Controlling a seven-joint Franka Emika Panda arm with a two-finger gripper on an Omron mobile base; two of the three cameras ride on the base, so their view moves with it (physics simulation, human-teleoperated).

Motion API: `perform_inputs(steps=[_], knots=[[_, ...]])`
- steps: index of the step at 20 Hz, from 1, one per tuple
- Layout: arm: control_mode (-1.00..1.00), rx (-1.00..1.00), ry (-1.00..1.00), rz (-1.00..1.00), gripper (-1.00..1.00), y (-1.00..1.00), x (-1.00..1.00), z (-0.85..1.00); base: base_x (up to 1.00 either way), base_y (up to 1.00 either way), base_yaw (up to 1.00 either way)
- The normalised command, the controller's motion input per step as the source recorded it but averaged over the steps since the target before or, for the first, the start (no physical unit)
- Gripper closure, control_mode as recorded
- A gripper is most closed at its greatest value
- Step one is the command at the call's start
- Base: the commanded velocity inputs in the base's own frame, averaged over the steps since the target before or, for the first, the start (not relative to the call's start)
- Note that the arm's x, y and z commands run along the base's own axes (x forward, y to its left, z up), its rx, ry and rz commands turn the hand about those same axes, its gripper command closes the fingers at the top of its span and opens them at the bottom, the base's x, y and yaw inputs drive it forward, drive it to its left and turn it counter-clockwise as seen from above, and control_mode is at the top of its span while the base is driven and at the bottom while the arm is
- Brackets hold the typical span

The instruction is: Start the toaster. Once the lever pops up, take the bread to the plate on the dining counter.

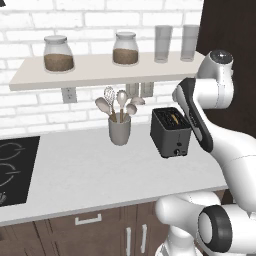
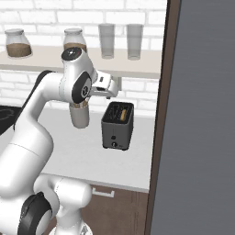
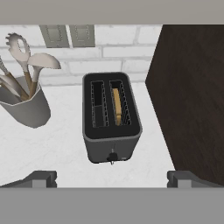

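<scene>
Two dark fingertips of the gripper (image 3: 112,179) are showing at the lower left and lower right of the hand view, standing wide apart and holding nothing, with the small boxy dark grey two-slot toaster (image 3: 111,116) sitting in the middle of that frame between and above them. That toaster is resting on the pale speckled worktop (image 3: 65,144), its narrow face with the little lever knob pointing toward the bottom of the frame. A tan-brown slice of bread (image 3: 117,106) is sitting down inside the right-hand slot, while the left-hand slot is looking dark. To the upper left of the hand view, a grey utensil cup (image 3: 26,107) holding wooden-handled spoons and a whisk is standing near the toaster but apart from it. A dark brown wooden panel (image 3: 192,96) is filling the right side, just beside the toaster. In the left base view, the white arm (image 1: 220,130) is bending in front of the toaster at the right of the frame, and a pale wall shelf (image 1: 100,70) is carrying two glass jars and two tumblers across the top.
</scene>
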Motion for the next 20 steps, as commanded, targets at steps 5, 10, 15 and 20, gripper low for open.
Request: perform_inputs(steps=[5, 10, 15, 20], knots=[[-1.00, 0.00, 0.00, 0.00, -1.00, 0.00, 0.00, 0.00, 0.00, 0.00, 0.00], [-1.00, 0.00, 0.00, 0.00, -1.00, 0.00, 0.00, 0.00, 0.00, 0.00, 0.00], [-1.00, 0.00, 0.00, 0.00, -1.00, 0.00, 0.00, 0.00, 0.00, 0.00, 0.00], [-1.00, 0.00, 0.00, 0.00, -1.00, 0.00, 0.00, 0.00, 0.00, 0.00, 0.00]])
